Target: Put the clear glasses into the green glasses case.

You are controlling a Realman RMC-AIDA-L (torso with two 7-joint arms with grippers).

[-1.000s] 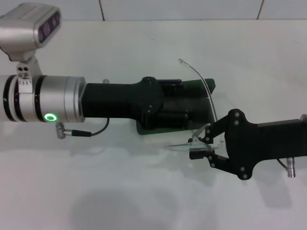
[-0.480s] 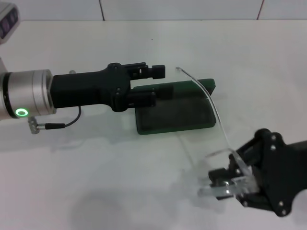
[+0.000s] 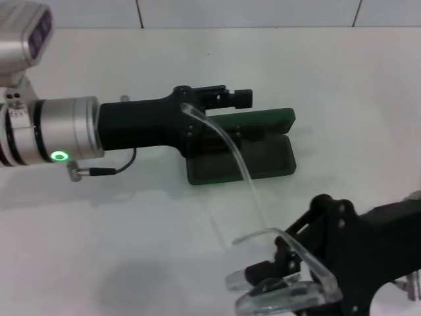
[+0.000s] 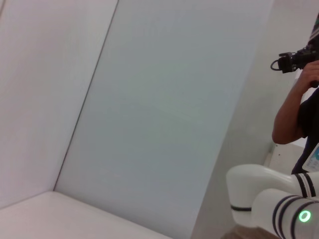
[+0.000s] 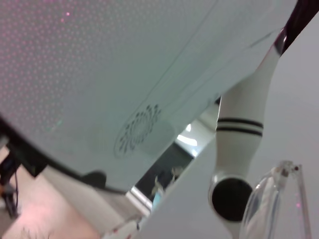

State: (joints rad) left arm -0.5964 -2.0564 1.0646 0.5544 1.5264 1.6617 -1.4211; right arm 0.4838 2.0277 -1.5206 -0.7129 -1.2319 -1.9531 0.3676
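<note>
The green glasses case [image 3: 266, 161] lies open at mid-table, its dark inside facing up and its lid [image 3: 271, 118] raised at the far side. My left gripper [image 3: 235, 116] reaches in from the left with its fingers apart, one behind the lid and one in front over the case's left end. The clear glasses [image 3: 289, 303] are held up off the table near the front edge, with my right gripper [image 3: 263, 282] shut on their front. One long clear arm [image 3: 237, 158] curves up across the case to the left gripper. The right wrist view shows a clear piece of the glasses [image 5: 276, 199].
The white table [image 3: 131, 250] spreads around the case, with a tiled wall [image 3: 250, 12] behind it. A cable [image 3: 108, 171] hangs under the left wrist. In the left wrist view a person [image 4: 299, 99] stands at the side.
My right gripper has carried the glasses away from the case toward the front edge and upward. The left arm drew back to the left, then came back to the lid.
</note>
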